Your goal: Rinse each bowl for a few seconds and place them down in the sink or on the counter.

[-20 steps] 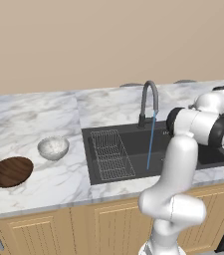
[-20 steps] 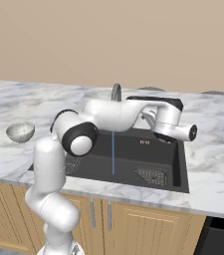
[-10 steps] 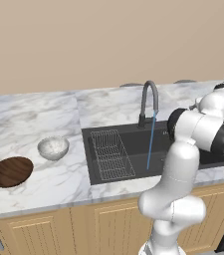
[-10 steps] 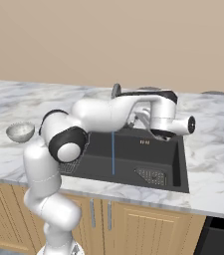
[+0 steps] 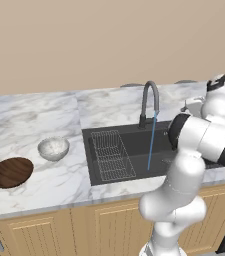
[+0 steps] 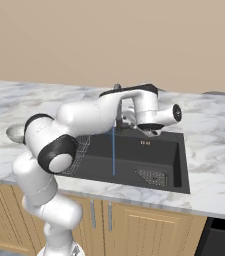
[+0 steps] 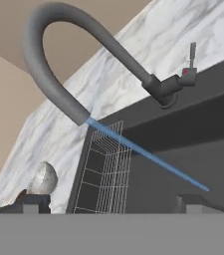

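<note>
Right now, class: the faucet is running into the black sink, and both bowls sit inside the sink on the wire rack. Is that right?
Not quite. The faucet is running into the sink, but the speckled bowl and the wooden bowl sit on the marble counter beside it, as the left base view shows.

Left base view: set high behind the arm, looking forward and down across the counter [image 5: 59,185], sink [image 5: 129,150] at centre, both bowls toward the left edge. Right base view: same height from the other side, facing the same sink [image 6: 159,150] and faucet [image 6: 118,107]. Hand view: rolled, low and close by the faucet [image 7: 58,64], sharing water stream [image 7: 148,155] and rack [image 7: 103,169]
</note>
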